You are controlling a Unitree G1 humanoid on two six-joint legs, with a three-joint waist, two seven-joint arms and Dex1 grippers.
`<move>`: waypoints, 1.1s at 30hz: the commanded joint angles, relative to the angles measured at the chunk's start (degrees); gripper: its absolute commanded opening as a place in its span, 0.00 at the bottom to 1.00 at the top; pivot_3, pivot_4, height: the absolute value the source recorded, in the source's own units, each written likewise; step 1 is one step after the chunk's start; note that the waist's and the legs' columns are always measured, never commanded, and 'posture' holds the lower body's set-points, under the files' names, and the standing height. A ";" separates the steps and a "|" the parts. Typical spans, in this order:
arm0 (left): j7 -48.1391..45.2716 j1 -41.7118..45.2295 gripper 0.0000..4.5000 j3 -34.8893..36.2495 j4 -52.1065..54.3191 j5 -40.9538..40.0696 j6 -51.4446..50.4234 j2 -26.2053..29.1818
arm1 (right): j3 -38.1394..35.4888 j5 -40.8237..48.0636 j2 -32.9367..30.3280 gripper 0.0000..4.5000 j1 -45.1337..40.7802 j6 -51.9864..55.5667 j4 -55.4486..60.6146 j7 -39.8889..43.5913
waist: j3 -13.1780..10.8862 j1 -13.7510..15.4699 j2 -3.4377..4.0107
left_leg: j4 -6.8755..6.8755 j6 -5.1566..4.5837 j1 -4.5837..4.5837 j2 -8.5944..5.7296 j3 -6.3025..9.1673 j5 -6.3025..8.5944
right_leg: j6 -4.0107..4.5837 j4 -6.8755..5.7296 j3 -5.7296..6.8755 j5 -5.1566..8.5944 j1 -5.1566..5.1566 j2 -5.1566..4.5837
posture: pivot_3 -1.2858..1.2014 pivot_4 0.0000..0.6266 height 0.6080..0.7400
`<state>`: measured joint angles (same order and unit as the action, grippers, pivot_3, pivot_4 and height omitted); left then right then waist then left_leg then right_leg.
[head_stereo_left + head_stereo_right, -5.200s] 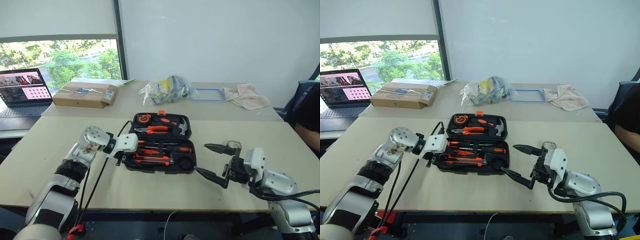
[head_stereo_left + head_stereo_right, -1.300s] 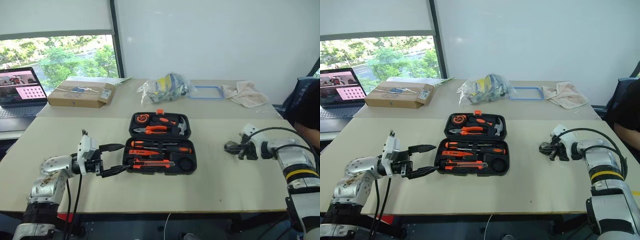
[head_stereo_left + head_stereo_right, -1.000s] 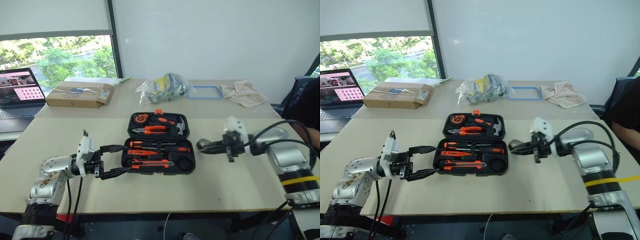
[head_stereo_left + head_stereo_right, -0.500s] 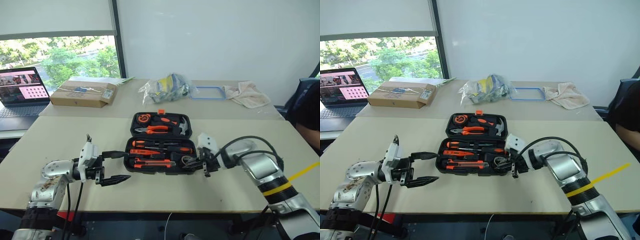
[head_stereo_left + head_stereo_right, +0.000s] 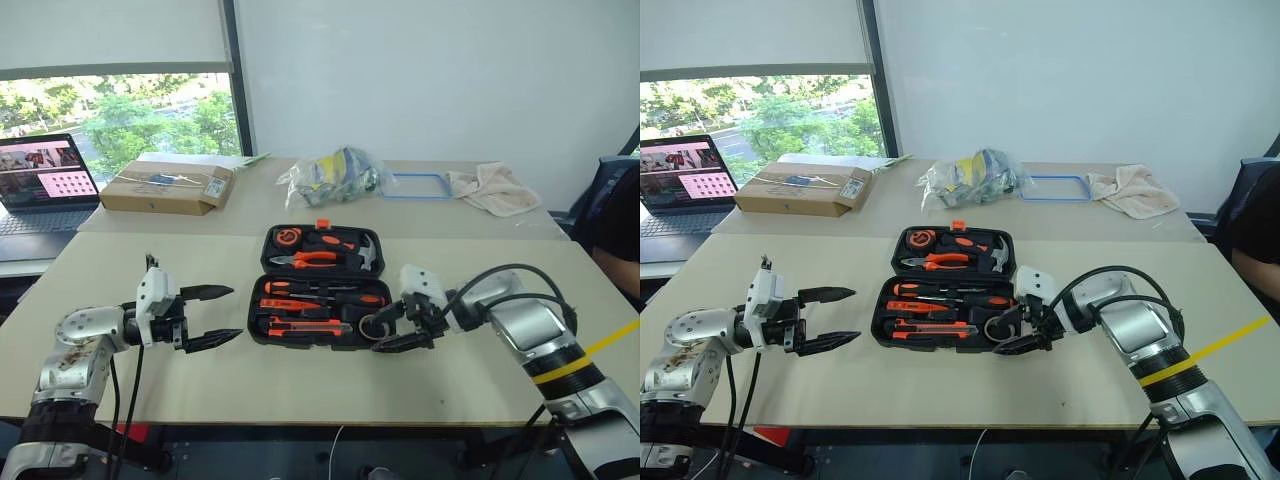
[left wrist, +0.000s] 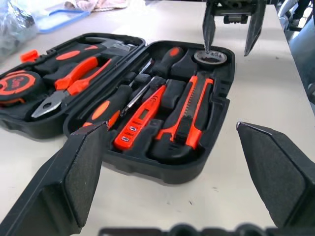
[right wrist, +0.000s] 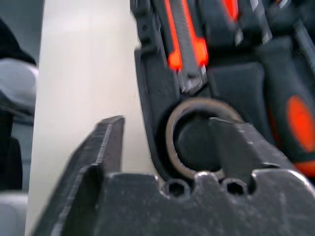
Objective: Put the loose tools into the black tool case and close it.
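The black tool case lies open in the middle of the table. Its near half holds two screwdrivers, a slim tester and the utility knife. The black tape roll sits in the round recess at the case's near right corner. My right gripper is open at that corner; in the right wrist view one finger is over the roll and the other is outside the case wall. My left gripper is open, left of the case and apart from it.
The lid half holds pliers, a hammer and a tape measure. On the far table are a cardboard box, a plastic bag, a blue frame and a cloth; a laptop is on a separate surface to the left. A person sits at the right edge.
My right gripper came in from the right with the tape roll, reached the case's near right corner and opened; the roll now lies in its recess. The left gripper drew slightly left.
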<state>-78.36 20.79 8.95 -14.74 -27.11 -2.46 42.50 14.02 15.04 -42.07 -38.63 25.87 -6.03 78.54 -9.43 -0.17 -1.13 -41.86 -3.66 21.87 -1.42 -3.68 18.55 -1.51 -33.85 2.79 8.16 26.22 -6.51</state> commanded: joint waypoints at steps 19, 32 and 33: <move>28.59 21.37 0.01 -5.11 -24.94 16.16 -3.55 -10.58 | -8.09 -14.89 13.16 0.00 -10.93 -32.92 -40.95 -29.64 | 0.00 -1.28 -0.02 | 0.10 0.16 -0.16 0.00 -0.12 -0.10 | 0.03 -0.09 -0.09 -0.04 -0.02 0.08 | 0.52 0.24 1.00; 18.04 15.11 0.01 -7.64 -15.14 13.33 -10.13 -11.66 | -5.45 -13.55 15.89 0.00 -8.63 -32.25 -36.44 -15.02 | 0.01 -2.20 -0.01 | 0.16 0.16 -0.14 0.01 -0.05 -0.10 | 0.00 -0.08 -0.05 -0.02 0.00 0.07 | 0.52 0.24 1.00; 17.65 13.77 0.01 -7.55 -13.31 13.11 -11.01 -11.06 | -5.36 -13.39 15.68 0.00 -7.59 -31.37 -34.37 -14.50 | 0.01 -2.26 0.00 | 0.21 0.16 -0.16 0.02 -0.04 -0.10 | -0.01 -0.07 -0.04 -0.01 0.00 0.07 | 0.52 0.24 1.00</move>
<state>-57.60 36.11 2.69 -32.97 -12.28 -11.71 31.67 7.48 0.18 -27.23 -47.35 -6.75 -45.98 60.88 -9.42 -2.44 -1.13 -41.61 -3.50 21.70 -1.40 -3.71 18.45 -1.53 -33.92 2.75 8.15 26.23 -6.46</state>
